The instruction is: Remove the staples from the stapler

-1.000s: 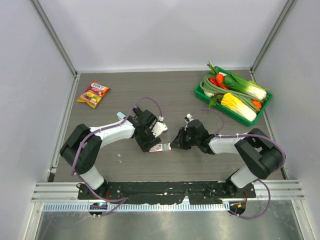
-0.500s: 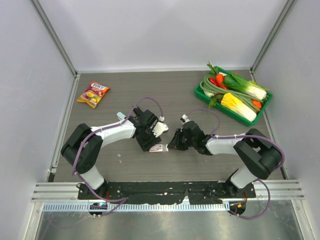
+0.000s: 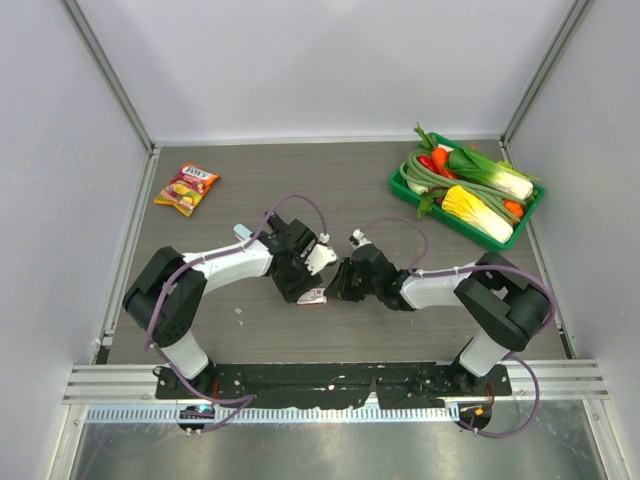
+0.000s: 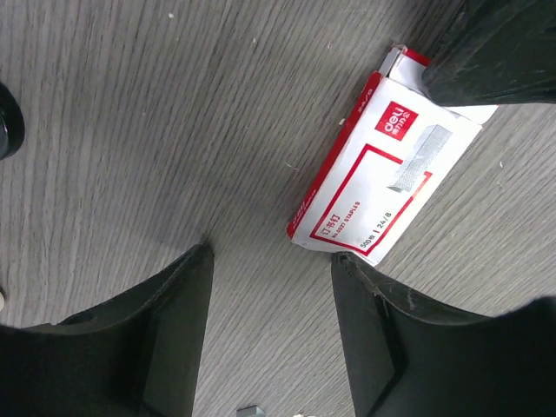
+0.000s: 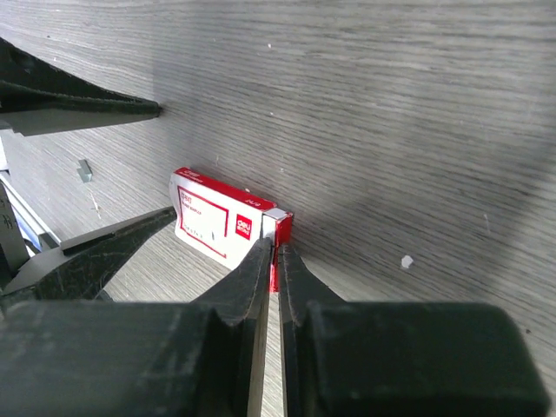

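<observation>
The right jaws pinch the staple box [image 5: 208, 224] by its end flap, the left jaws gape wide beside it, and the right arm [image 3: 435, 288] has crept leftward.

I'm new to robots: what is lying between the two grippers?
A red-and-white staple box, seen in both wrist views; the right gripper pinches its end flap.

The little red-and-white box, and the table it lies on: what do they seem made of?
The box looks like thin printed cardboard, faintly glossy: sharp folded edges, an end flap, red print. The table looks like matte grey wood-grain laminate, with fine straight grain lines; real wood cannot be ruled out.
</observation>
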Controlling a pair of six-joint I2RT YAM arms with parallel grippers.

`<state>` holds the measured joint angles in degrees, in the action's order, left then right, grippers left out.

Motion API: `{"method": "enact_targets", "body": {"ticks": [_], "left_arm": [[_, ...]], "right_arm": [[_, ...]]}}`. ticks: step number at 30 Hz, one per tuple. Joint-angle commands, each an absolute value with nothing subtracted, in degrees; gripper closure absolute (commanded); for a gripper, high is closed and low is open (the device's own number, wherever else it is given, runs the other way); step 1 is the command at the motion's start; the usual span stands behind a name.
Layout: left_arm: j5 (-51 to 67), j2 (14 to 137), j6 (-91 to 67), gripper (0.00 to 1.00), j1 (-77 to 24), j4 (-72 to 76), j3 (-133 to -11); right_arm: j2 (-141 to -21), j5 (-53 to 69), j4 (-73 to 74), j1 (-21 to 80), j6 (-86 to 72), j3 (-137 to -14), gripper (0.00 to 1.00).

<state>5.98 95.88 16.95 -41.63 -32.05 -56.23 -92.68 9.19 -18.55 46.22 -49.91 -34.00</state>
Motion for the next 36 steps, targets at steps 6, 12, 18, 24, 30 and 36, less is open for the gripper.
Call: {"method": "enact_targets", "body": {"ticks": [6, 12, 18, 24, 30, 36], "left_arm": [[9.1, 98.5, 15.2, 0.39, -42.8, -29.4, -57.3], [8.9, 99.4, 15.6, 0.4, -42.7, -29.9, -58.1], [8.2, 99.0, 15.8, 0.4, -42.8, -29.5, -56.6], [7.9, 98.5, 16.0, 0.41, -42.8, -29.5, -56.2], [7.3, 98.3, 16.2, 0.41, -42.8, -30.1, -56.3], [7.4, 98.1, 16.0, 0.41, -42.7, -30.2, -56.7]], "right_arm": [[-94.7, 9.1, -26.5, 48.5, -53.9, -34.0, 0.88], [-93.1, 10.1, -30.1, 48.5, -54.6, -31.4, 0.83], [-90.3, 10.9, -30.9, 46.6, -54.7, -27.3, 0.66], [-86.9, 9.8, -28.0, 44.7, -53.9, -26.5, 0.69], [-86.9, 6.9, -20.1, 44.6, -52.1, -28.5, 0.91], [-87.8, 7.1, -20.5, 44.6, -52.7, -28.2, 0.96]]}}
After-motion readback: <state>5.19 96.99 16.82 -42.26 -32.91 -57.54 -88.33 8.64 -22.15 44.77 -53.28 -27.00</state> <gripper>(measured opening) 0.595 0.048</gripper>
